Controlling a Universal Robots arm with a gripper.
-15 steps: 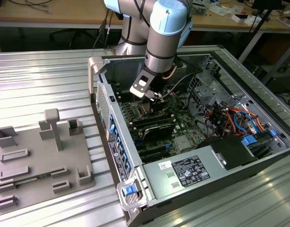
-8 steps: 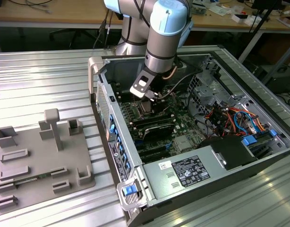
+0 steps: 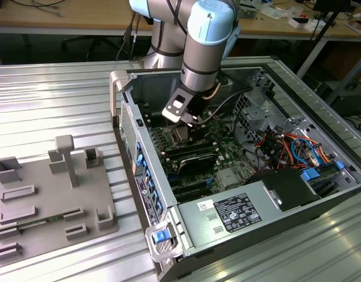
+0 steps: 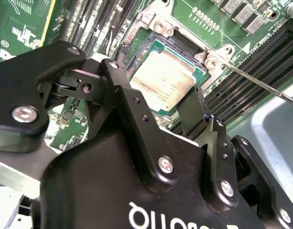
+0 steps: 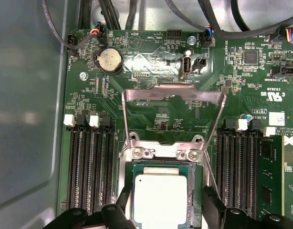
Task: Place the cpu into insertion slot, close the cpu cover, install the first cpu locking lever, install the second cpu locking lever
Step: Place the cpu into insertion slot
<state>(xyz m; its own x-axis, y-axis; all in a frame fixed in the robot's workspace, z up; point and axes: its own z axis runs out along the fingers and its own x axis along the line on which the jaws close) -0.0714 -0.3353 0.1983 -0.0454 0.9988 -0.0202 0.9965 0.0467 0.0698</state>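
Observation:
The cpu (image 5: 161,198), a flat square chip with a silvery face, lies flat in the insertion slot (image 5: 197,191) on the green board. The cpu cover (image 5: 172,95), a silvery open frame, stands swung back on its hinge beyond the slot. My gripper (image 5: 164,212) is open, one black finger (image 5: 123,202) on each side of the cpu with a small gap to it. In the second wrist view the cpu (image 4: 165,78) sits past my gripper (image 4: 158,98), and a thin locking lever rod (image 4: 261,83) sticks out sideways. In the exterior view my gripper (image 3: 189,121) hangs low inside the computer case (image 3: 169,194).
Long black memory slots (image 5: 89,167) flank the socket on both sides. Bundled cables (image 3: 286,147) and a power supply box (image 3: 233,214) fill the case toward the exterior view's right. A grey fixture plate (image 3: 51,200) lies on the ribbed metal table at the exterior view's left.

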